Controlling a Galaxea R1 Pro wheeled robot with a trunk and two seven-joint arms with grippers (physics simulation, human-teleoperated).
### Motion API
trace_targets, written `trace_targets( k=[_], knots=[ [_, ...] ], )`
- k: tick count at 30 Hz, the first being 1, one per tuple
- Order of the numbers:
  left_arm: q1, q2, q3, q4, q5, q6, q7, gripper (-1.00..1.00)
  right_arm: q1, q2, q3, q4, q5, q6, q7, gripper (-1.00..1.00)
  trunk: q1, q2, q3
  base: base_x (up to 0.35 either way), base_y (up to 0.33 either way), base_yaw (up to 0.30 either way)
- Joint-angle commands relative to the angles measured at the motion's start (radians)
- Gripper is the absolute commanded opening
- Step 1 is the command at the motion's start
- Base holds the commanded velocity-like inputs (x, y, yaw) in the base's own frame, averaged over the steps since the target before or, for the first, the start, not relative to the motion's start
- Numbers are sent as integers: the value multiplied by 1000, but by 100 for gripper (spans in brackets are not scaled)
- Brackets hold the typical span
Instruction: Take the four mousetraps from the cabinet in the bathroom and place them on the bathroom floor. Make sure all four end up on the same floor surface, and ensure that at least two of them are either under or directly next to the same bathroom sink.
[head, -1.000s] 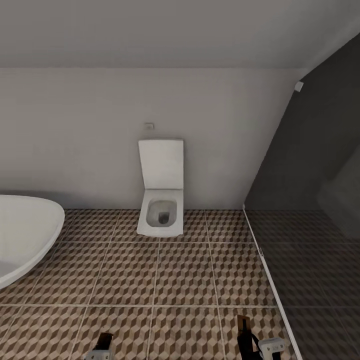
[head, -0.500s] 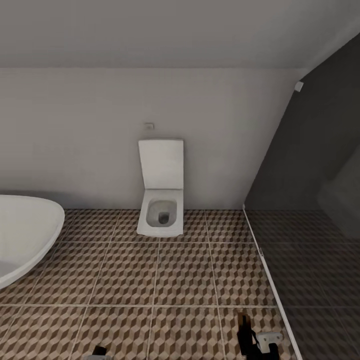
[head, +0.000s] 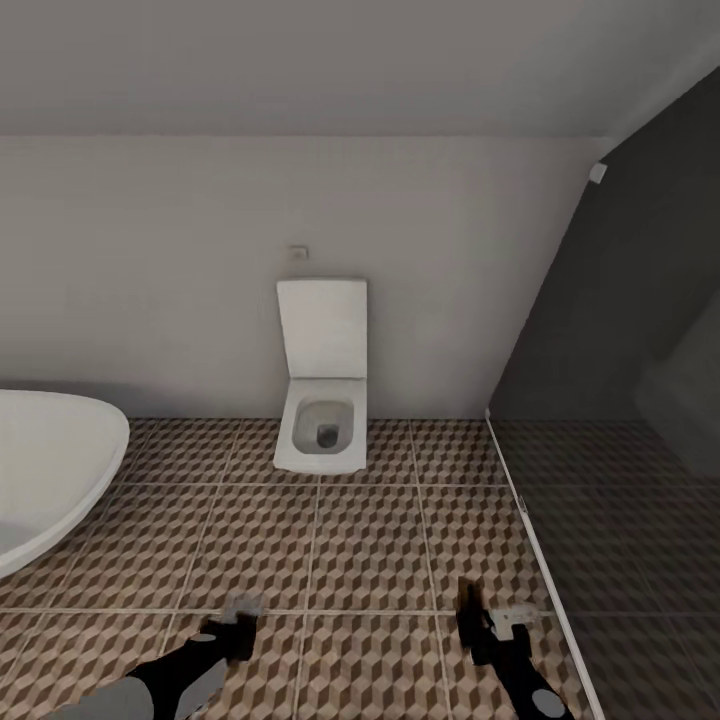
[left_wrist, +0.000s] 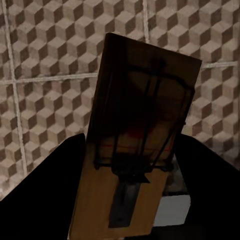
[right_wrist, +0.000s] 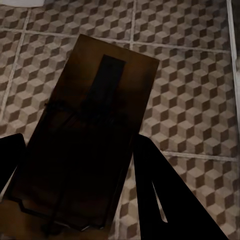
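Observation:
Two mousetraps are in hand above the bathroom floor (head: 370, 540). One tan mousetrap (left_wrist: 145, 100) with dark wire and a red mark shows in the left wrist view, and my left gripper (left_wrist: 132, 167) is shut on its lower part. A second mousetrap (right_wrist: 95, 125), in shadow, is held by my right gripper (right_wrist: 80, 167), which is shut on it. In the head view the left gripper (head: 235, 632) and right gripper (head: 482, 625) hover low over the tiles near the bottom edge. The cabinet and the sink are out of view.
A white square toilet (head: 322, 420) stands against the far wall straight ahead. The rim of a white oval bathtub (head: 50, 470) curves in at the left. A dark glass shower partition (head: 620, 450) with a pale floor strip closes off the right side.
Both arms have come up and forward into the head view, the left one much further in. The toilet, tub and walls have not shifted.

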Motion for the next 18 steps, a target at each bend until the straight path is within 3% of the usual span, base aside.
trace_targets(
  k=[1, 4, 8, 12, 15, 18],
  knots=[
    [-13, 1, -8, -4, 8, 13, 9, -100, -1, 1, 8, -11, -12, 12, -13, -100, 0, -2, -2, 0, 0, 0],
    [-68, 1, 14, -6, 8, 39, 10, -100, -4, 13, 9, -59, -12, 64, -38, -100, 0, -2, -2, 0, 0, 0],
    [-135, 0, 84, -6, 8, 79, 10, -100, -9, 18, 9, -134, -12, 125, -57, -100, 0, -2, -2, 0, 0, 0],
    [-181, 0, 130, -18, 7, 191, 17, -100, -12, 19, 8, -221, -12, 215, -62, -100, 0, -2, -2, 0, 0, 0],
    [-188, 0, 137, -19, 5, 190, 20, -100, -13, 20, 8, -244, -12, 234, -62, -100, 0, -2, -2, 0, 0, 0],
    [-190, 2, 139, -20, 3, 116, 18, -100, -14, 19, 8, -264, -12, 241, -62, -100, 0, -2, -2, 0, 0, 0]
  ],
)
